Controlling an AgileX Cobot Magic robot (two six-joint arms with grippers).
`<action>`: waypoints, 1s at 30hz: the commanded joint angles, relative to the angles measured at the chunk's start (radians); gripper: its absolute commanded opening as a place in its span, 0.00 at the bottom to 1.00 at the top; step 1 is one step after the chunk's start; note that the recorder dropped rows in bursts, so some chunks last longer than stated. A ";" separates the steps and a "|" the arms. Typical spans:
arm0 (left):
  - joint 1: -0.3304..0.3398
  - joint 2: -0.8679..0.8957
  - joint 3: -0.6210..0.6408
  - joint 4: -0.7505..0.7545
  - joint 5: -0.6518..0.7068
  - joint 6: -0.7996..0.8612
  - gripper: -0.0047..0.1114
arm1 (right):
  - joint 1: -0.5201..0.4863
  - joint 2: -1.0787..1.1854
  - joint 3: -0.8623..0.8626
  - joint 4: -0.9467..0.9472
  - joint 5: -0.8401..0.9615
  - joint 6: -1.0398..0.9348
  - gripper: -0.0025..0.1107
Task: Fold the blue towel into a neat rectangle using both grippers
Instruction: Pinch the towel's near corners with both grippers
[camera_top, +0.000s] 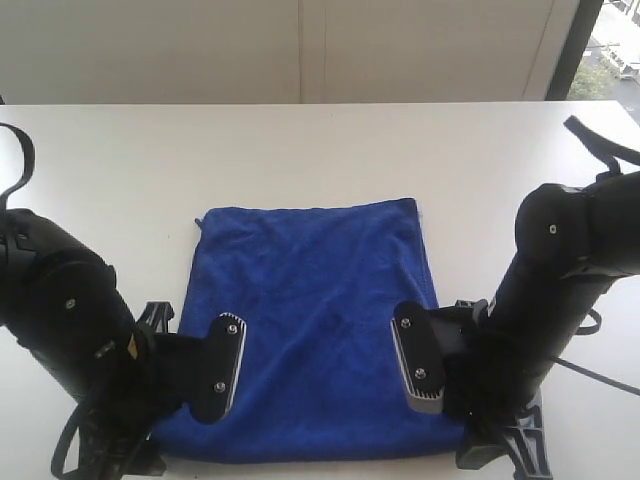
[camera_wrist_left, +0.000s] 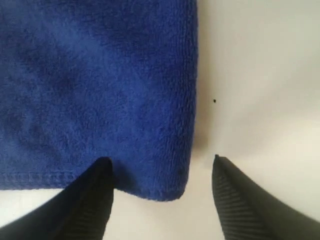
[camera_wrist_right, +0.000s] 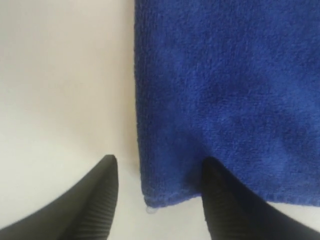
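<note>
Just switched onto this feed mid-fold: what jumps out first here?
The blue towel lies flat at the middle of the white table. At its camera-side edge, the left gripper and the right gripper each stand open, astride one corner of the towel.

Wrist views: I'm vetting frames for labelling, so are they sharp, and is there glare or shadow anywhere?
Left wrist view: blue towel pile fairly sharp, soft shadow along its edge on the table; right wrist view: slightly softer, evenly lit; exterior view: window strip bright.
</note>
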 joint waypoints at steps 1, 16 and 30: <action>-0.002 0.011 0.009 -0.016 0.004 0.003 0.58 | -0.005 0.001 0.005 0.006 -0.003 -0.015 0.45; -0.002 0.024 0.009 -0.018 0.000 0.003 0.55 | -0.005 0.081 0.005 0.008 -0.016 -0.015 0.45; -0.002 0.026 0.009 -0.023 -0.002 0.003 0.55 | -0.005 0.083 0.005 0.014 0.040 -0.013 0.18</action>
